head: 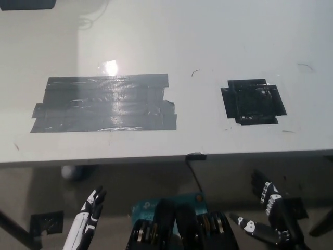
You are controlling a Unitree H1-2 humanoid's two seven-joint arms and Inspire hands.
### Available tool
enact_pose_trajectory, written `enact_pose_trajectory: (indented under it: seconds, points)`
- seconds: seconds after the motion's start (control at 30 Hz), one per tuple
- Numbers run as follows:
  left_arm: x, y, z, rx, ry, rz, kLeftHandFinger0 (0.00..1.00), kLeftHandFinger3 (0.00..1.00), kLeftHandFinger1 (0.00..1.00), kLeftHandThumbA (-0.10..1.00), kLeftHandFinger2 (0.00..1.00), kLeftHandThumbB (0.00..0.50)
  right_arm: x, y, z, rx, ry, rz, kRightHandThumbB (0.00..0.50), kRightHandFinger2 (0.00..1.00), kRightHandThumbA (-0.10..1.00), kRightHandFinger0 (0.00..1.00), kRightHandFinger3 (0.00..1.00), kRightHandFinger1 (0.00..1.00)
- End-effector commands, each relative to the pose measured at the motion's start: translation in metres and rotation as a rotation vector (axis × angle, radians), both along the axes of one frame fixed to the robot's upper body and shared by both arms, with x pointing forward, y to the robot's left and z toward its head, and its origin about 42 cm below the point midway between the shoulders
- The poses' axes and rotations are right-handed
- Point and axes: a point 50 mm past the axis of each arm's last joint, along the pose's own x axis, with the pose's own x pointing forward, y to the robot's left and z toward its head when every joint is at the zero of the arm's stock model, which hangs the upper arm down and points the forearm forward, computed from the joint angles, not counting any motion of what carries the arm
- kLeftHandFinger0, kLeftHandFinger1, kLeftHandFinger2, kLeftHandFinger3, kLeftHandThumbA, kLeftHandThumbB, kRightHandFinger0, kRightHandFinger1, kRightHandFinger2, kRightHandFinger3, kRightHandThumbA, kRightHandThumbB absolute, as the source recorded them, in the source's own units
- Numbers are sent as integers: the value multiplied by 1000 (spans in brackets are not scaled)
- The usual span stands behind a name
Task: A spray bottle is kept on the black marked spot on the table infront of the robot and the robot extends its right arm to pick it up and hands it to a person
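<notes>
- right hand (270,216) low, below table (208,31) edge — fingers spread wide, holding nothing
- left hand (86,221) rests lower left, fingers apart
- black marked spot (253,101) bare

the black right hand (268,216) hangs low at the lower right, fingers (261,188) spread apart and holding nothing. the white left hand (86,221) rests at the lower left, its fingers (97,197) loosely parted, empty too.
</notes>
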Motion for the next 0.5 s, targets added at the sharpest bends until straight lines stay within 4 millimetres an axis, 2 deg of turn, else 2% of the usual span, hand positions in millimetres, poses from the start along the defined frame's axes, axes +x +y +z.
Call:
enact_pose_trajectory:
  seconds: [0.0, 0.27, 0.47]
  points:
    - [5, 5, 12, 24, -51, -1, 1000, 1000, 1000, 1000, 1000, 368, 5, 5, 13, -46, -107, 25, 447, 1000, 865, 1000, 1000, 1000]
    - [6, 6, 13, 17, -56, -7, 1000, 1000, 1000, 1000, 1000, 366, 2, 7, 10, -73, -100, 42, 411, 1000, 853, 1000, 1000, 1000]
    - [8, 4, 14, 8, -55, -10, 1000, 1000, 1000, 1000, 1000, 362, 2, 7, 10, -87, -97, 59, 403, 1000, 851, 1000, 1000, 1000]
